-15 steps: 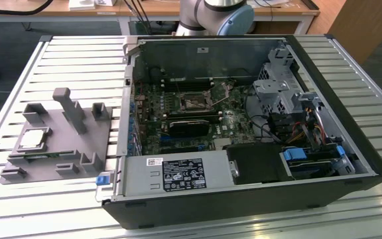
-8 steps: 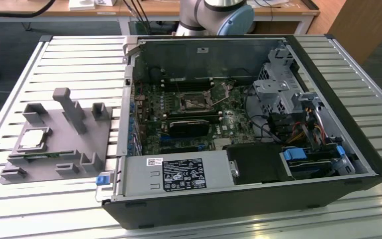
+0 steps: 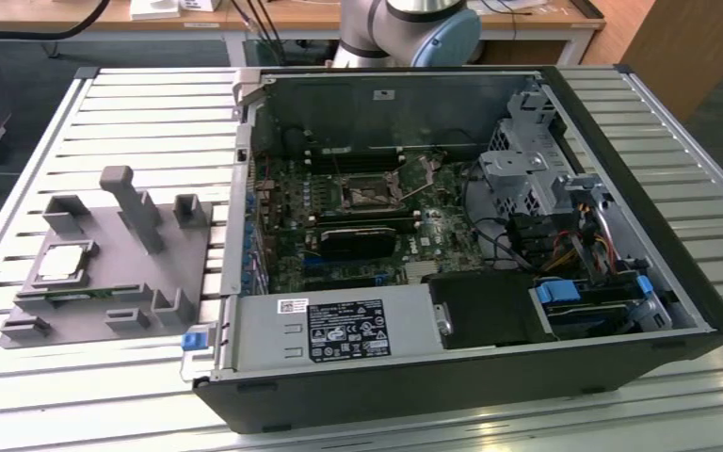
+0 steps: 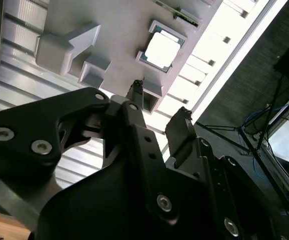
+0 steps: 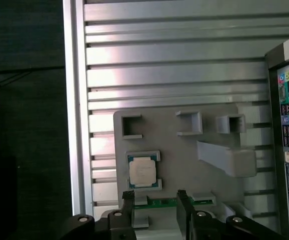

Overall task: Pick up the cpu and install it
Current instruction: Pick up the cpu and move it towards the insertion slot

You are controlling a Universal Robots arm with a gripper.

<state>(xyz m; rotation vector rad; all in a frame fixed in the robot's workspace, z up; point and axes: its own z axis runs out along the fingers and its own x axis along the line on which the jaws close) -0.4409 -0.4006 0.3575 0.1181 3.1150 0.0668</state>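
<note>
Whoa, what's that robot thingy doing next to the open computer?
A robot arm's gripper hangs open and empty over a grey tray, as the first wrist view shows. The cpu lies flat in that tray, well below the fingertips, not picked up yet. Beside the tray, the computer case lies open on the table.

Bright, even indoor light from overhead fills the exterior view. The ribbed metal table (image 3: 148,104) carries a pale sheen, with soft, faint shadows. Inside the open computer case (image 3: 462,377) it is dimmer, and the motherboard (image 3: 361,198) lies in shade. In the second wrist view, glare bleaches some table ribs to plain white, and the cpu (image 4: 162,50) top is washed out nearly white. The gripper (image 4: 159,102), close to the lens, is a dark shape. In the first wrist view, the floor (image 5: 24,125) beside the table is almost black.
</note>
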